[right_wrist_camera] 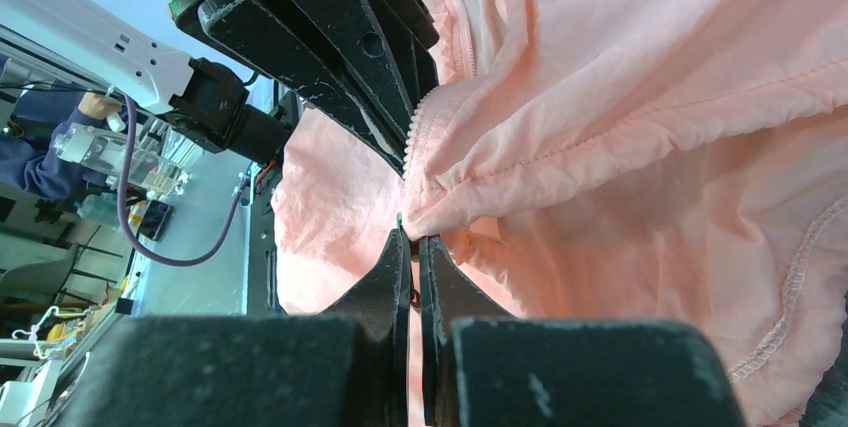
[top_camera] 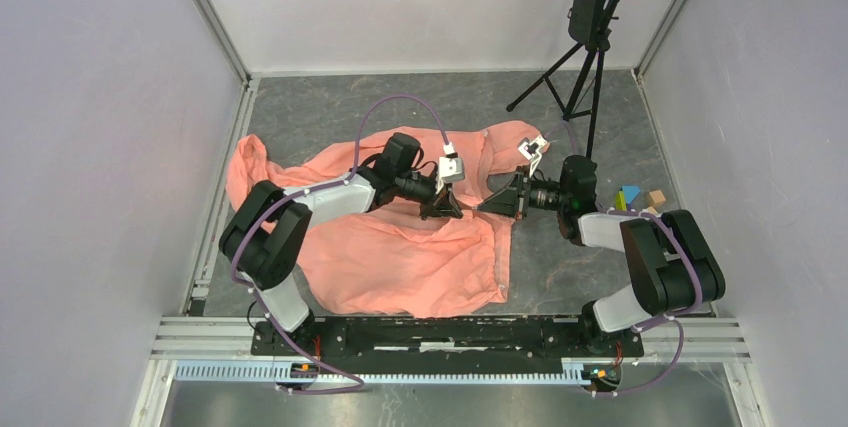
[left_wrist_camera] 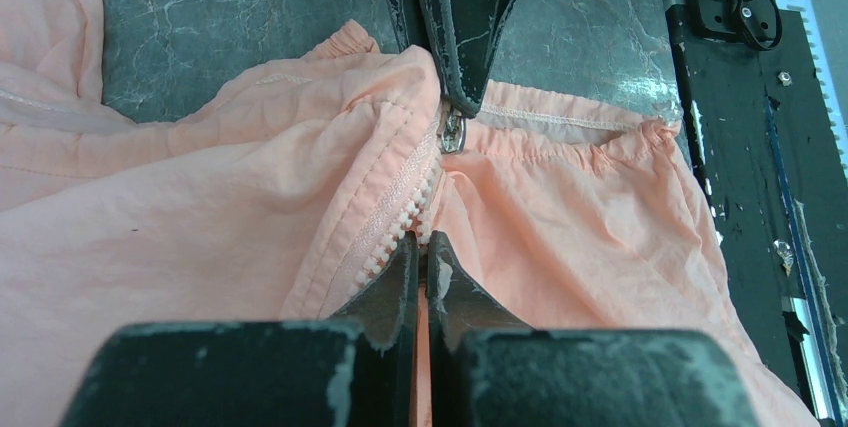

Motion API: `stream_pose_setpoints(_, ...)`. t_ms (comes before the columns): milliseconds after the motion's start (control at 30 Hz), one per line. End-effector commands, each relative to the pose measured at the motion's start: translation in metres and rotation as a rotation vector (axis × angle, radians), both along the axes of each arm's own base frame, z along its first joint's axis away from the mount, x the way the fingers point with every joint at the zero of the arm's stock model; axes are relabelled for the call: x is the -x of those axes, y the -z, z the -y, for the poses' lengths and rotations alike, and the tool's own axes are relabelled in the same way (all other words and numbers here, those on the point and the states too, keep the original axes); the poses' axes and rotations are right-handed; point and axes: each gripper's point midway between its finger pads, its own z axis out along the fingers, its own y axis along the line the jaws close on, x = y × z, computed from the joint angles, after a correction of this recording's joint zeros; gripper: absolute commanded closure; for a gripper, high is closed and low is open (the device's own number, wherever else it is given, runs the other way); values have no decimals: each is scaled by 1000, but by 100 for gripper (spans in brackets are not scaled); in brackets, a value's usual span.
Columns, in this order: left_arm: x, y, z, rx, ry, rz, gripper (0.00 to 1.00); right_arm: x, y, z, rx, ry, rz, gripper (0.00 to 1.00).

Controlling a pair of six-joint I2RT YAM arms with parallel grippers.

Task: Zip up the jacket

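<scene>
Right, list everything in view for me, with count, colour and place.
jacket: one, salmon pink, spread centre-left on the table
zip slider: one, silver, on the zip near the gathered hem
blocks: three visible, blue, green and tan, right side of the table
tripod: one, black, far right corner
table: one, dark grey marbled, under everything
left gripper: one, black, shut on the jacket's zip strip
right gripper: one, black, shut on the jacket at the slider
</scene>
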Motion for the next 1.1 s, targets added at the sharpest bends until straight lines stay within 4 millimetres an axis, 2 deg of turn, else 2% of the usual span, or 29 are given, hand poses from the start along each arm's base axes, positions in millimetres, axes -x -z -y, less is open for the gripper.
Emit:
stream_pose_setpoints(0, 0, -25, 4, 56, 38, 66, 98, 4, -5, -2, -15, -28, 31, 100)
stream_pose_setpoints(300, 1, -26, 4, 58, 40, 67, 98, -1, 8, -1, 28, -15, 11, 100)
stream_pose_setpoints(1067, 4, -28, 5, 66, 54, 66, 98, -3, 3, -8, 1, -32, 11, 100)
